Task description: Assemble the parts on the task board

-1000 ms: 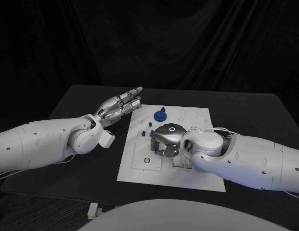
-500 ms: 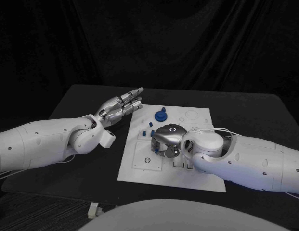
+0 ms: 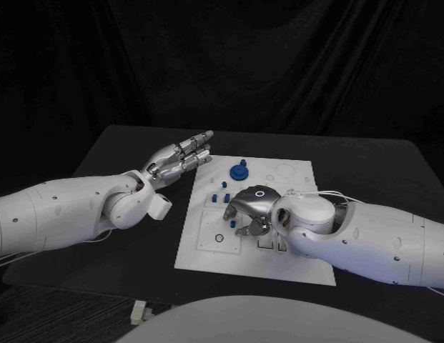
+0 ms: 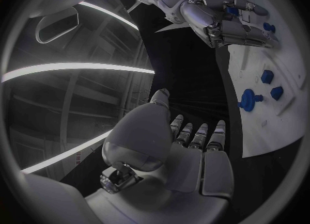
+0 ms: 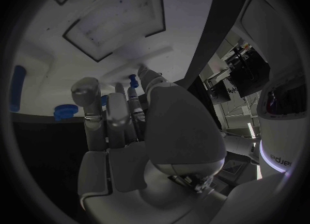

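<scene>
On the black table (image 3: 119, 243) before dark curtains (image 3: 284, 64), the white task board (image 3: 294, 268) lies under the right hand (image 3: 251, 211), whose grasp cannot be told, while the left hand (image 3: 179, 156) hovers flat, fingers spread, holding nothing.

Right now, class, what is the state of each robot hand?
Left hand: open, fingers stretched out, holding nothing.
Right hand: over the task board, fingers curled down; cannot be told whether it holds anything.

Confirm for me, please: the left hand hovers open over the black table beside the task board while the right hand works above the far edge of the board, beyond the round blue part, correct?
Not quite. In the head view the right hand is above the middle of the task board, nearer than the round blue part. The left hand is indeed open over the black table, beside the board.
</scene>
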### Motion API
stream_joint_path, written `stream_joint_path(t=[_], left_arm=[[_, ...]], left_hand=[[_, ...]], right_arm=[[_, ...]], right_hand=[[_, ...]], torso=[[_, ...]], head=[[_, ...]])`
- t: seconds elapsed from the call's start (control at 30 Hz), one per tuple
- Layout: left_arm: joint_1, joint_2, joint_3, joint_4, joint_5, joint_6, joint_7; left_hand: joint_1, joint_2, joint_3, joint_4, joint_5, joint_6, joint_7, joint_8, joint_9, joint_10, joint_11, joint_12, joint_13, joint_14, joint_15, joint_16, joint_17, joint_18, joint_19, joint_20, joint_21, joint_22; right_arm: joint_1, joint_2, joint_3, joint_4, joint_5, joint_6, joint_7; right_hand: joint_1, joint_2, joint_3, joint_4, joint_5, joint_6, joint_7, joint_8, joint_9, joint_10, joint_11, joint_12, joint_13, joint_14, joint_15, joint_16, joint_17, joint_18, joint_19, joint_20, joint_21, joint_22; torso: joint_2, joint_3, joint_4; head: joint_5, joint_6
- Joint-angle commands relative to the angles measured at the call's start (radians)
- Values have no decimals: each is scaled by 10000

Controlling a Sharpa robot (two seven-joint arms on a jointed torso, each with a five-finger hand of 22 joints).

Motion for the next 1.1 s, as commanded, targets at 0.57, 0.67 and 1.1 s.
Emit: stream_joint_path(t=[0.57, 0.67, 1.1], left_arm=[[-20, 17, 11, -26, 62, 69, 119], [-21, 29, 11, -24, 62, 60, 132], [-31, 37, 10, 6, 62, 41, 121]], left_hand=[[56, 91, -2, -57, 47, 6, 84, 54, 18, 5, 58, -34, -10, 0, 72, -34, -16, 97, 60, -6, 10, -19], [56, 90, -2, -58, 47, 3, 84, 53, 17, 5, 58, -34, -10, -4, 72, -36, -19, 97, 57, -6, 9, -25], [70, 93, 1, -93, 101, 33, 103, 59, 22, 5, 41, -34, -10, -4, 32, -36, -19, 88, 51, -13, 3, -36]], right_arm=[[1543, -2108, 20, 1553, 647, -1453, -389], [1633, -2357, 10, 1492, 797, -1074, -493], [1215, -2626, -2, 803, 969, -736, -686]], right_hand=[[-857, 298, -1281, 1321, -332, 978, 425, 295, 148, 240, 31, 808, 7, 837, 268, 1947, 2135, -288, 1006, 201, 2481, 1553], [-1445, 84, -1499, 1431, -371, 708, 357, 59, 41, 96, 104, 619, -55, 831, 336, 2015, 2181, -289, 1008, 269, 2573, 1558], [-1448, -254, -1639, 1450, -371, -139, -74, 22, -32, -79, 193, 298, -59, 787, 410, 1980, 2077, -241, 924, 359, 2447, 1500]], torso=[[-39, -20, -4], [-27, -14, -6], [-8, -2, 7]], head=[[-212, -1], [-229, -1], [-249, -1]])
